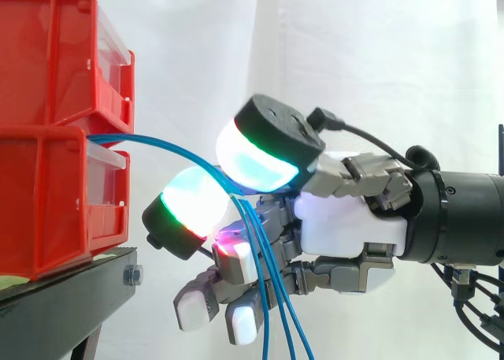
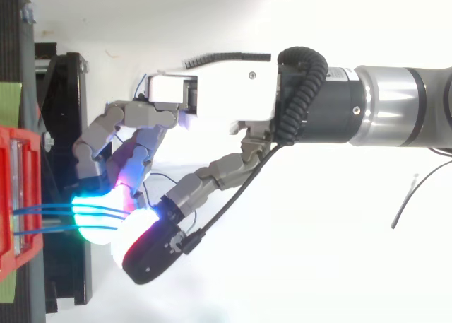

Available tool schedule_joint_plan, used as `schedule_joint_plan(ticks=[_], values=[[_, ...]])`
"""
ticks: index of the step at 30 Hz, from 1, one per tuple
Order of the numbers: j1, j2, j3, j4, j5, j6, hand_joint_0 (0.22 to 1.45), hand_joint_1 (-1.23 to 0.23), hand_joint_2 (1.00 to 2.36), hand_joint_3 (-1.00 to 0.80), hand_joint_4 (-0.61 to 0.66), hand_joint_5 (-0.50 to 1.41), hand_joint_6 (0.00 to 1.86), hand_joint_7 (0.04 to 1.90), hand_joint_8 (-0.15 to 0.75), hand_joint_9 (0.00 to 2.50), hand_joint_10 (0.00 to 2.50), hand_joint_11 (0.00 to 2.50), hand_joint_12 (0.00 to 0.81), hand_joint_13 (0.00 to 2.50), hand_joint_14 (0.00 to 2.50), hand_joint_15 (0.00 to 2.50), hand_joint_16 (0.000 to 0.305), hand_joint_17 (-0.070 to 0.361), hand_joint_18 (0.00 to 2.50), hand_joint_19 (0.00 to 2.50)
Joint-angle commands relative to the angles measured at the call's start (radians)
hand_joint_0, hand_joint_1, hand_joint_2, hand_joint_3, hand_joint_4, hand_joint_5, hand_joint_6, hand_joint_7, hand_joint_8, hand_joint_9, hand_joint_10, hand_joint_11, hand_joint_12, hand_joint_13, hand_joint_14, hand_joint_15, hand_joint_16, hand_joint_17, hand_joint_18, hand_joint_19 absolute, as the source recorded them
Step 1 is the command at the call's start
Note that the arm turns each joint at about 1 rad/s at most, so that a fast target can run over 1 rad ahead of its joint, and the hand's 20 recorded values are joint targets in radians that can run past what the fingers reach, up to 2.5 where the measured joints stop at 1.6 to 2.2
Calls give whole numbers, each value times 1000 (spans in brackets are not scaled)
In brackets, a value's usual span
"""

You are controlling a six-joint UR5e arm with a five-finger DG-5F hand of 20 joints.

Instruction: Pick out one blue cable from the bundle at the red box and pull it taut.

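Note:
A bundle of thin blue cables point(image 1: 161, 144) leaves the gap between the two stacked red boxes point(image 1: 47, 194) and arcs right. It then drops past the hand point(image 1: 346, 226) and hangs down as loose strands point(image 1: 268, 313). Two large glowing pads point(image 1: 256, 161), cyan and green, are closed together around the cables just right of the boxes. The other fingers curl below them with white and red pads. From above, three blue strands point(image 2: 49, 214) run level from the red box point(image 2: 14, 196) into the glowing pads point(image 2: 99, 224). The hand point(image 2: 212, 90) reaches in from the right.
The red boxes stand on a black stand point(image 1: 79, 277), whose edge and bolt lie just below and left of the fingers. A white curtain hangs behind. A thin dark wire point(image 2: 417, 192) lies on the white surface under the arm.

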State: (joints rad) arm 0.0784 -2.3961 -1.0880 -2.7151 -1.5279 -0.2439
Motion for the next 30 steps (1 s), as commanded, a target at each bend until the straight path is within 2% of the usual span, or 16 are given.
schedule_joint_plan(ticks=[1,2,4,6,8,15,17,20,24,30], values=[[0,0,0,0,0,0,496,-592,1000,-500,32,-136,925,826,229,1145,25,764,306,856,18,449,44,100,883,645],[1,0,0,0,0,0,521,-523,1000,-500,29,-135,914,856,222,1141,26,765,302,852,18,451,43,97,868,654],[0,0,2,0,0,0,560,-494,1000,-500,-1,-134,905,889,216,1136,25,777,293,845,18,454,41,93,850,669],[0,0,2,0,0,0,587,-537,1000,-500,-30,-125,908,897,220,1150,26,773,290,842,18,457,40,90,843,675],[1,0,2,0,0,0,598,-602,1007,-423,-45,-117,915,914,222,1168,29,773,294,852,21,460,40,90,850,678],[0,0,3,0,0,0,606,-733,1020,-268,-28,-109,930,988,230,1190,28,795,291,866,21,465,40,89,870,669],[0,0,3,0,0,0,644,-836,1022,-227,-24,-116,940,999,235,1175,28,793,292,868,19,463,40,90,876,659],[0,0,3,-2,0,0,698,-873,1022,-223,-66,-121,943,1126,231,1183,29,792,283,874,20,454,39,87,883,639],[0,0,3,-3,0,0,760,-890,1023,-236,-121,-111,974,1062,221,1237,30,796,275,897,19,455,37,83,876,642],[0,0,3,-3,0,0,807,-896,1007,-419,-221,-109,980,1080,223,1272,29,802,266,917,19,451,35,79,875,641]])
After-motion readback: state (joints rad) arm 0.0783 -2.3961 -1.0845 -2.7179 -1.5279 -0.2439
